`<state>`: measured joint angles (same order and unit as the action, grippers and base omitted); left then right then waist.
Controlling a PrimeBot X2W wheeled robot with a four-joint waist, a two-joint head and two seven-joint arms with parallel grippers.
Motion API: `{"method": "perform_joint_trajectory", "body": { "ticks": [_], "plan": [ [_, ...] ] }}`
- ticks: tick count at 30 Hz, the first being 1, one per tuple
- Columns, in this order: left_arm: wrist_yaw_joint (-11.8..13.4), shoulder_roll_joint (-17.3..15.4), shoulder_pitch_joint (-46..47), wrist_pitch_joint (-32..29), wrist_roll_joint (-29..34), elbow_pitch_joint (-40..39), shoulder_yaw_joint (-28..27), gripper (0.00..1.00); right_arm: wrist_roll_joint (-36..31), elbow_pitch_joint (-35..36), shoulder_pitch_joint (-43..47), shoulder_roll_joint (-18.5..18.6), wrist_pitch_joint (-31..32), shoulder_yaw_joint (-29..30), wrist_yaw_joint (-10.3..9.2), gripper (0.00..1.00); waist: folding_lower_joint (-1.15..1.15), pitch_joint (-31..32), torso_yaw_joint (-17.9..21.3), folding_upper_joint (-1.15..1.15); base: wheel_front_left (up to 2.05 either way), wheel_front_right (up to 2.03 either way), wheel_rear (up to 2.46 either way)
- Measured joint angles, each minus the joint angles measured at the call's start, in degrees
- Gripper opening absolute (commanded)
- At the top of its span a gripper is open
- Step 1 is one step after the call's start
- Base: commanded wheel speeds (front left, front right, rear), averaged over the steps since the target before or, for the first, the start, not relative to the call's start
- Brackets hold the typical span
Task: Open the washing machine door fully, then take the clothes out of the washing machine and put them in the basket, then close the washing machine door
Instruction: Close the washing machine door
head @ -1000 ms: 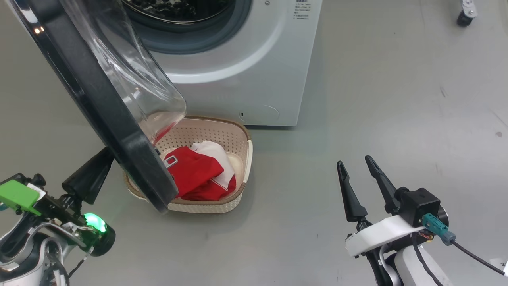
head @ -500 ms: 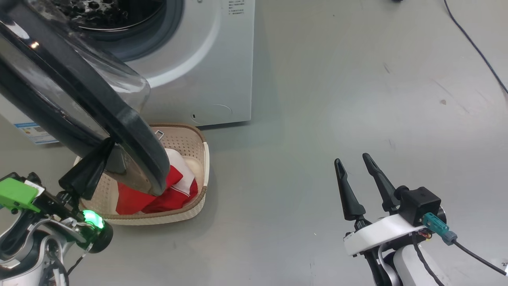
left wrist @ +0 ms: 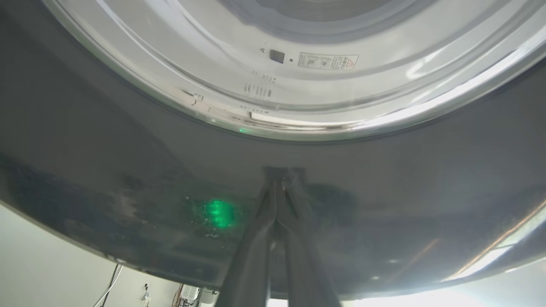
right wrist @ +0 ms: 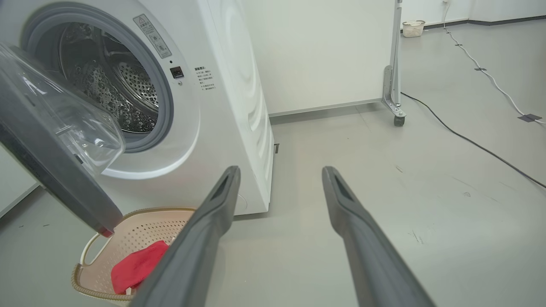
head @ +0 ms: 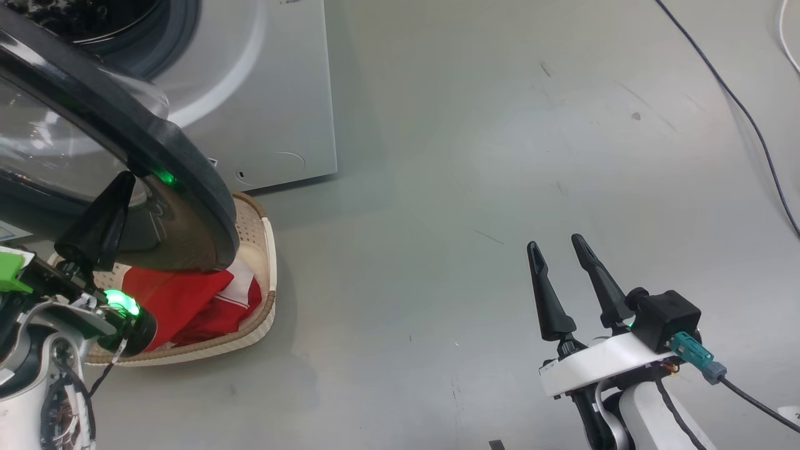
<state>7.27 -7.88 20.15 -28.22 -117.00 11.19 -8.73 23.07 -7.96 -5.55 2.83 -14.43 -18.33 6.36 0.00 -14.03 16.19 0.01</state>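
**Door ajar over the basket, left fingertips on its rim**

The washing machine point(head: 275, 94) takes up the 11 o'clock corner of the head view. Its steel drum point(right wrist: 111, 85) is in plain sight in the right wrist view. The washing machine door point(head: 187, 187) stands ajar at 9 to 10 o'clock, and its black rim hangs over the basket point(head: 270, 294). The basket sits on the grey floor point(head: 469, 187) at 8 o'clock, just in front of the machine and partly hidden under the door. The clothes point(head: 187, 300) lie inside it, red with white trim. At 9 o'clock, the left gripper point(head: 124, 182) has its fingers pressed together with nothing between them, and the tips are against the door's glossy outer rim. At 4 o'clock, the right gripper point(head: 554, 242) holds its fingers spread wide and empty above the floor, well apart from the basket.
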Motion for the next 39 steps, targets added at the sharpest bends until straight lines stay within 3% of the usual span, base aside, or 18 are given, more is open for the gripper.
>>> {"method": "perform_joint_trajectory", "body": {
  "ticks": [20, 34, 39],
  "plan": [
    [0.0, -0.5, 11.7, 8.7, 1.1, 4.3, 2.7, 0.00, 2.6, 2.0, -0.4, -0.1, 0.0, -0.9, -1.57, 1.00, 0.00, -4.4, 6.1, 0.00, 0.00, 0.00, 0.00],
    [0.0, 0.0, 13.8, 8.2, 2.1, 8.3, 6.5, 0.00, 1.7, 2.1, -1.2, -0.2, 0.0, 1.2, -2.05, 1.00, 0.00, -3.5, 3.4, 0.00, 0.00, 0.00, 0.00],
    [-1.0, -0.3, 10.8, 6.6, 6.5, 9.2, 10.7, 0.00, 0.6, 1.9, -1.4, -0.2, 0.0, 2.4, -2.03, 1.00, 0.00, -2.0, 1.3, 0.00, 0.00, 0.00, 0.00]
  ]
}}
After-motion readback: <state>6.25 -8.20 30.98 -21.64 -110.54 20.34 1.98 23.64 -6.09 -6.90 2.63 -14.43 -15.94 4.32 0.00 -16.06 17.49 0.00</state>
